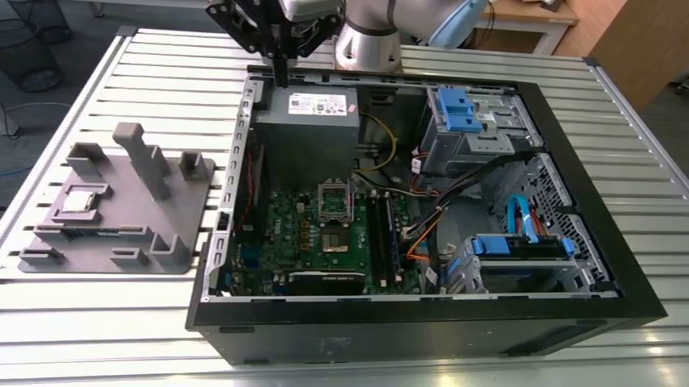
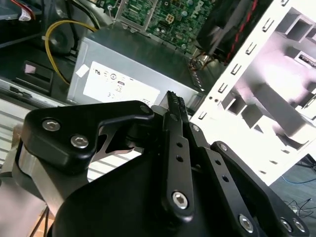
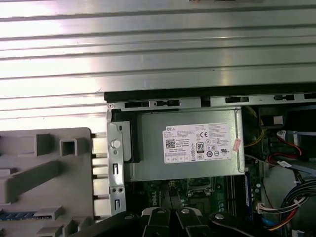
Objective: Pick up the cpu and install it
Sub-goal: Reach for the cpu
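The cpu (image 1: 84,198), a small silvery square chip, lies in a recess of the grey holder block (image 1: 161,234) at the exterior view's left, outside the case. My gripper (image 1: 282,78) hangs over the far rim of the open computer case (image 1: 603,298), above the power supply (image 1: 306,113), well away from the cpu. Its fingers (image 2: 174,106) are pressed together, shut on nothing. The green motherboard (image 1: 290,234) lies inside the case, with the metal-framed socket (image 1: 335,211) at its middle standing open.
The grey holder (image 3: 44,168) carries upright posts and a blue-edged strip. Cables, blue drive brackets (image 1: 522,246) and a drive cage (image 1: 473,121) crowd the case at the exterior view's right. The slatted metal table (image 1: 108,322) runs all around.
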Robot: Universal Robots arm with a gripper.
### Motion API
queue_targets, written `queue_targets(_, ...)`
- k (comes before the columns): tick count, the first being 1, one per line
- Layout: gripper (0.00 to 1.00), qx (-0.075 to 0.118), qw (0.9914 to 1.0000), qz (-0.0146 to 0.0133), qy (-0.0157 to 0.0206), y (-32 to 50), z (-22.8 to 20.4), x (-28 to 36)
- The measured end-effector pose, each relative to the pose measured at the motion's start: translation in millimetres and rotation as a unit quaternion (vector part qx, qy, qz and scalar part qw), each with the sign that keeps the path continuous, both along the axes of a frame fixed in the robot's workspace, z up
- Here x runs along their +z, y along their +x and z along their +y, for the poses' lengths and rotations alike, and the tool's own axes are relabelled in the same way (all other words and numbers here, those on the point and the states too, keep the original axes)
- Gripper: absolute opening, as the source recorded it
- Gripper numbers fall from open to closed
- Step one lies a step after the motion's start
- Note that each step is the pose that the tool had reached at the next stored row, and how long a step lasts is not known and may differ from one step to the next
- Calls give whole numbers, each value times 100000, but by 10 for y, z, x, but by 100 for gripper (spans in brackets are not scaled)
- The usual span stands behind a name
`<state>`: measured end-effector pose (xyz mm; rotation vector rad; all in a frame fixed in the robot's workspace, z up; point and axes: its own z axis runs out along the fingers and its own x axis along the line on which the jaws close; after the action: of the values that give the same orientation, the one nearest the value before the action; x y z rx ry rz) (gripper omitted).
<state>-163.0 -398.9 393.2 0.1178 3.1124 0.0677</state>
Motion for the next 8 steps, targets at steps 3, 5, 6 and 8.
queue_targets(3, 11, -10, 100000, 2, -2, -71, 0, 0)
queue_targets(5, 11, -9, 100000, 6, -4, -114, 0, 0)
queue_targets(6, 11, -4, 100000, 6, -5, -132, 0, 0)
queue_targets(8, 11, -1, 100000, 4, -3, -166, 0, -1)
